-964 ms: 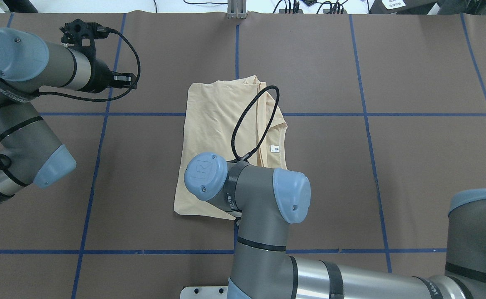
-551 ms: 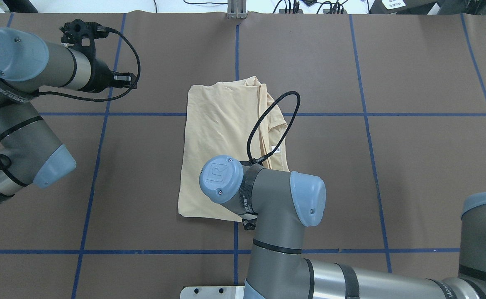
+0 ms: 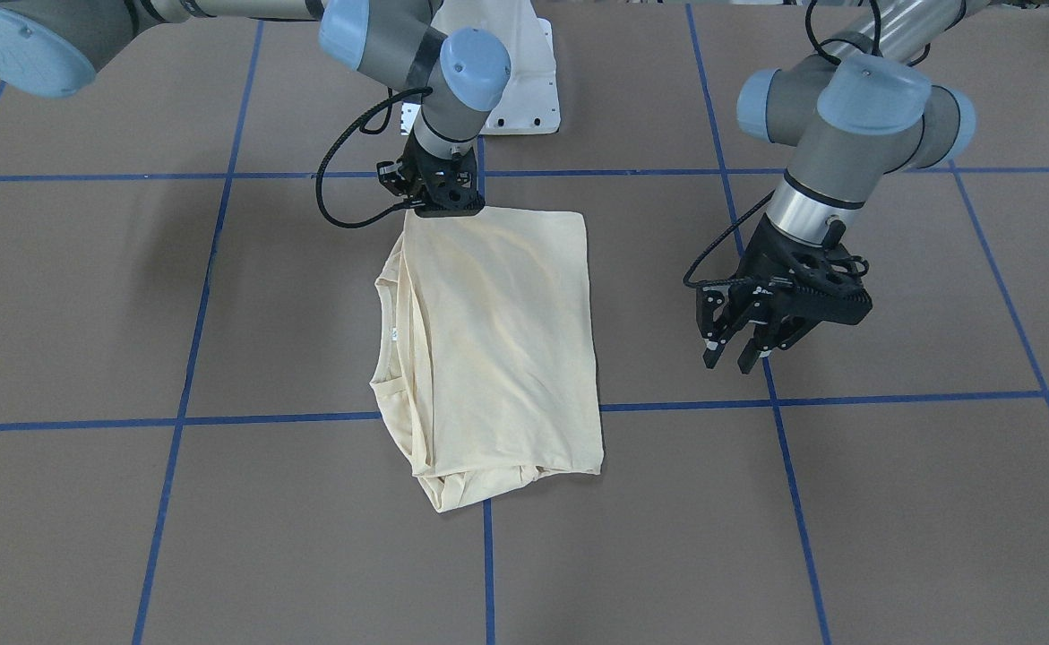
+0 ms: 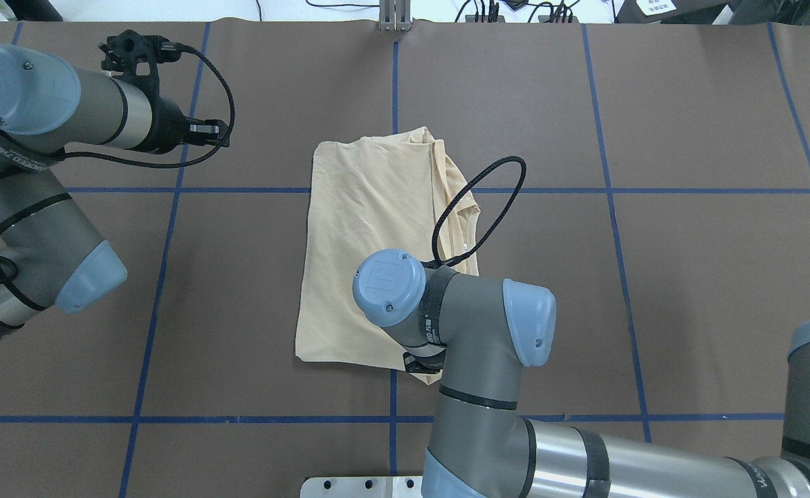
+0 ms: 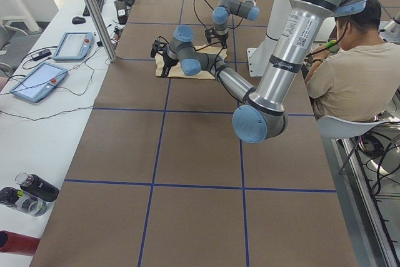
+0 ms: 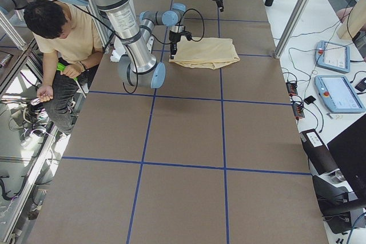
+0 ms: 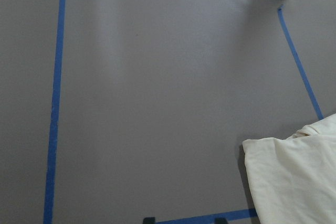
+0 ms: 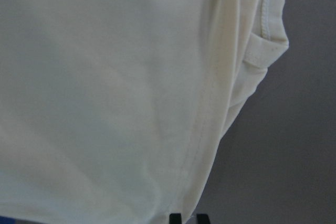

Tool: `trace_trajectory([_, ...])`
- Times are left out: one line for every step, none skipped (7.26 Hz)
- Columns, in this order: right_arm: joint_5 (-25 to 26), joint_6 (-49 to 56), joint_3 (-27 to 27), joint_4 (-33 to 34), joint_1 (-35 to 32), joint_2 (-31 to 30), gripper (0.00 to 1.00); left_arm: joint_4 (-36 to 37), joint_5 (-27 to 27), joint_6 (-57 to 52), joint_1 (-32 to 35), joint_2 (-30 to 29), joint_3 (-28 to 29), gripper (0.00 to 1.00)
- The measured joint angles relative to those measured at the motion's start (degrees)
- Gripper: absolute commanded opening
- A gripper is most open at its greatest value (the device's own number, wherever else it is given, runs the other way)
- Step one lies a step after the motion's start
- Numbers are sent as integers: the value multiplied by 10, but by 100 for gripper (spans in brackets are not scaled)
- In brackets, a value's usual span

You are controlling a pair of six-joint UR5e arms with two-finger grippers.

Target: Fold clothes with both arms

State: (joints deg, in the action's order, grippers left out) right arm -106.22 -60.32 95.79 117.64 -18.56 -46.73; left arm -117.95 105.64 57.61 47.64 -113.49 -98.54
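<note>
The cream-yellow shirt (image 3: 497, 331) lies folded into a long rectangle at the table's middle (image 4: 370, 221), with its collar and white neck label (image 3: 393, 333) on the robot's right side. My right gripper (image 3: 439, 206) stands down on the shirt's corner nearest the robot base (image 4: 422, 363). It is just opening at that hem corner, and cloth (image 8: 105, 77) fills the right wrist view. My left gripper (image 3: 728, 358) hangs open above bare table (image 4: 211, 133), well off the shirt's left edge. Only a corner of the shirt (image 7: 294, 177) shows in the left wrist view.
The brown table cover carries a grid of blue tape lines (image 4: 394, 104). The white pedestal base (image 3: 524, 81) sits behind the shirt. A person (image 5: 340, 67) sits beside the base. Control pendants (image 5: 37, 82) and bottles (image 5: 25, 192) lie on the side bench.
My right arm has moved to the robot's right, and its cable loop swung with it. The shirt's near edge shifted slightly the same way. The left arm stayed still.
</note>
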Motion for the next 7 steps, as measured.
trace_trajectory([-7, -4, 2, -2, -5, -3, 70, 0, 0, 0, 0, 0, -1, 48])
trace_trajectory([-11, -10, 3, -3, -11, -3, 70, 0, 0, 0, 0, 0, -2, 48])
trace_trajectory([-14, -33, 6, -9, -19, 0, 70, 0, 0, 0, 0, 0, -3, 48])
trace_trajectory([-15, -99, 10, -38, -25, -1, 68, 1, 0, 0, 0, 0, -3, 48])
trace_trajectory([-13, -221, 13, -102, -27, -14, 69, 1, 0, 0, 0, 0, -4, 48])
trace_trajectory([-7, -370, 18, -186, -28, -39, 69, 0, 0, 0, 0, 0, -4, 48])
trace_trajectory([6, -499, 20, -248, -28, -59, 69, 0, 0, 0, 0, 0, -5, 48])
